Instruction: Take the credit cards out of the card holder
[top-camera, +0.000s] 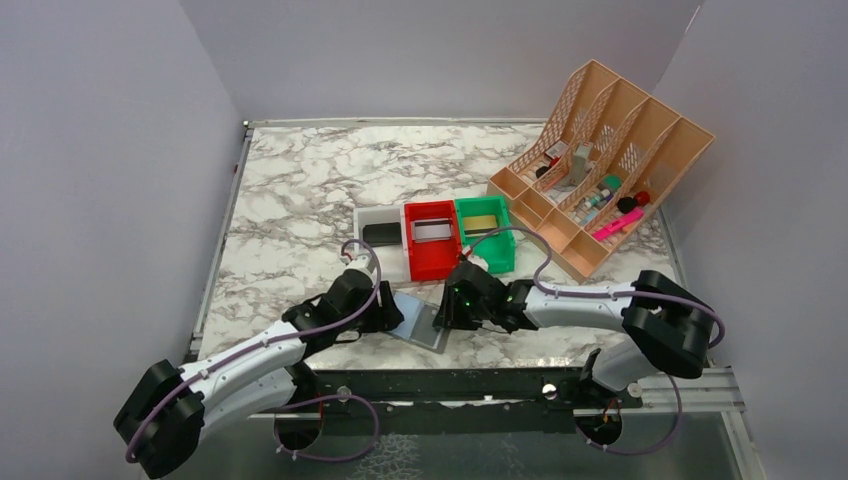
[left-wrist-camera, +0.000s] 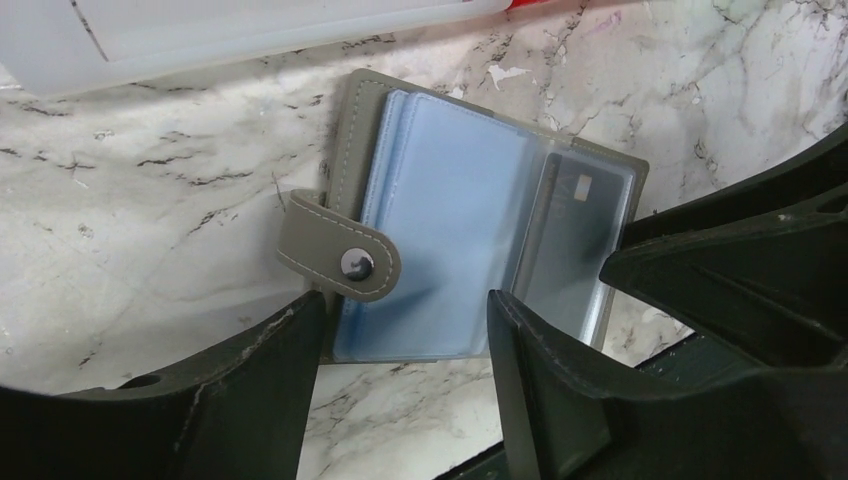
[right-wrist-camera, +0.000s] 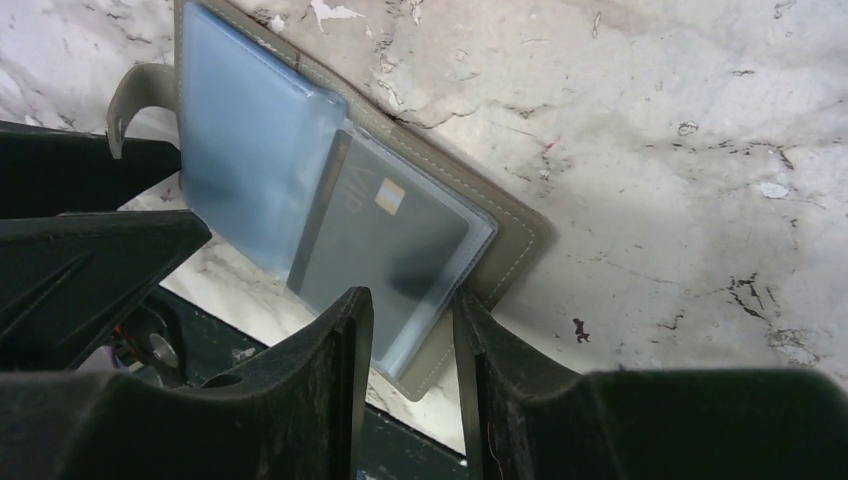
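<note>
Marble table (top-camera: 300, 200): open card holder (top-camera: 420, 322) stretches left-right; left pincer (left-wrist-camera: 400, 300) gapes wide, right pincer (right-wrist-camera: 410, 298) narrowly parted.

Marble table (top-camera: 300, 190) — pale walls (top-camera: 100, 150).

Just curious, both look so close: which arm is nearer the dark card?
Right. Its fingers flank the wallet end holding the card; the left fingers flank the blue sleeves.
</note>
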